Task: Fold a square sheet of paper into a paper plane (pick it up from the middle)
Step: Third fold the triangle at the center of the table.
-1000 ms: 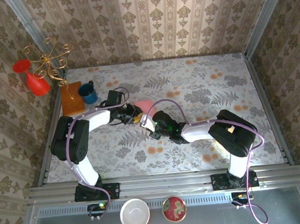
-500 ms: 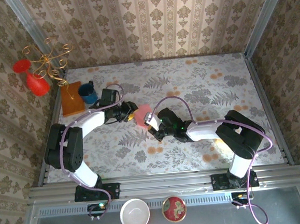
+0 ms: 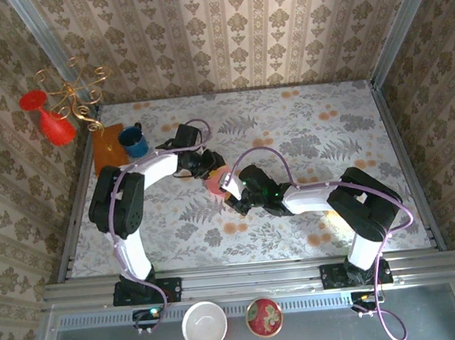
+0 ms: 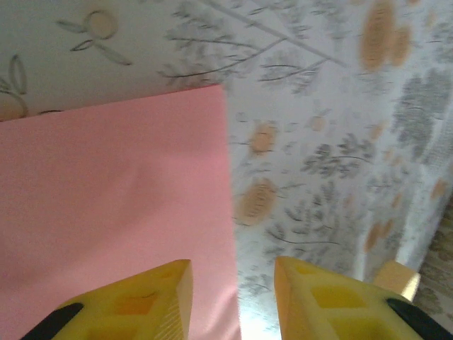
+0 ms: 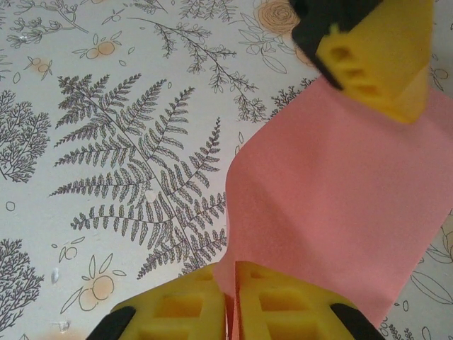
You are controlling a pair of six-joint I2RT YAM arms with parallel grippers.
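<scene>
The square sheet of paper, salmon-pink, sits mid-table between both grippers, partly lifted and curved. My right gripper is shut on its near edge, and the sheet rises away from the pinched jaws. My left gripper is open: one finger hangs over the paper, the other over the floral tabletop, with the sheet's straight edge running between them. In the top view the left gripper is just behind the sheet and the right gripper at its right side. A left fingertip shows above the paper's far corner.
A blue mug and an orange-brown board stand at the back left, beside a red vase and a gold wire stand. Two bowls lie in front of the arm bases.
The left gripper has swung right and come in over the paper. The sheet has shifted slightly nearer, still pinched by the right gripper.
</scene>
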